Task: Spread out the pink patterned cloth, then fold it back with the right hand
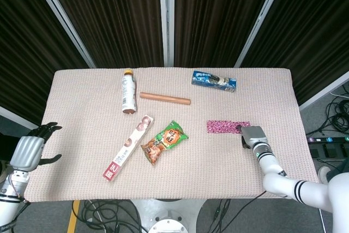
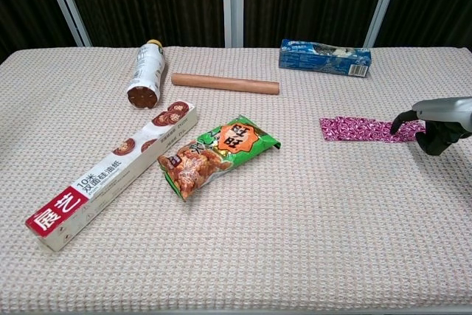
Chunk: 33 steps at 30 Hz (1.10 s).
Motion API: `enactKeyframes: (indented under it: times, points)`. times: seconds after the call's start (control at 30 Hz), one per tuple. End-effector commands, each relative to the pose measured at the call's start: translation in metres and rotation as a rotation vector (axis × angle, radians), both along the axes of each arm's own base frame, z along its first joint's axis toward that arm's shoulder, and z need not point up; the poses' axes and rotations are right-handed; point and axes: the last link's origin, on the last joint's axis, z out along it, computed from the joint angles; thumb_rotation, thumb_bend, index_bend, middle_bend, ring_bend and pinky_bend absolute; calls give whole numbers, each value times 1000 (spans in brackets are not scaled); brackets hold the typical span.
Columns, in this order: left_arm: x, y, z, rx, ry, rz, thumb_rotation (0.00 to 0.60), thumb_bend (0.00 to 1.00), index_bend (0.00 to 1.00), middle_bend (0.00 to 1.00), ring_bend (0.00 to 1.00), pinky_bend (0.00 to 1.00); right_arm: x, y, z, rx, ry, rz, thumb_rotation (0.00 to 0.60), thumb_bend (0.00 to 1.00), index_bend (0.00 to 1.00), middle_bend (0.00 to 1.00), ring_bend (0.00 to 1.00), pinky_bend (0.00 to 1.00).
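The pink patterned cloth [image 1: 225,127] [image 2: 357,129] lies as a long narrow strip on the right part of the table. My right hand [image 1: 252,136] [image 2: 439,119] sits at the strip's right end and pinches that end with its fingers curled down; the grasp itself is partly hidden under the hand. My left hand [image 1: 27,151] hangs off the table's left edge with its fingers apart and holds nothing. It does not show in the chest view.
A peanut snack bag [image 2: 219,153] and a long wrap box [image 2: 114,172] lie left of centre. A bottle [image 2: 143,74], a wooden rolling pin [image 2: 225,82] and a blue packet [image 2: 324,57] lie along the back. The table's right edge [image 1: 304,129] is close to the right hand.
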Motion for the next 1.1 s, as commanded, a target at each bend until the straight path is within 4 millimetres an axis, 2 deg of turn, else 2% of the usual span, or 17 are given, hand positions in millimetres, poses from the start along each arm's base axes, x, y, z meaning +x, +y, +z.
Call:
enactKeyframes:
  times: [0.03, 0.23, 0.47, 0.87, 1.1]
  points:
    - [0, 0, 0, -2, 0, 1, 600, 34, 286, 287, 237, 335, -2, 0, 2, -1, 3, -2, 600, 756, 174, 1000, 1000, 1000]
    - [0, -1, 0, 1, -2, -2, 600, 34, 286, 287, 237, 335, -3, 0, 6, -7, 2, -3, 600, 757, 175, 1000, 1000, 1000]
    - [1, -1, 1, 5, -5, -3, 600, 34, 286, 287, 237, 335, 14, -3, 5, -28, -51, 29, 600, 756, 175, 1000, 1000, 1000]
    - [-3, -2, 6, 14, -4, 5, 600, 34, 286, 287, 237, 335, 37, -10, -24, -8, -93, 47, 600, 757, 161, 1000, 1000, 1000]
    - [-7, -2, 4, 8, 0, 19, 600, 35, 286, 287, 237, 335, 42, -9, -30, 9, -91, 50, 600, 758, 155, 1000, 1000, 1000]
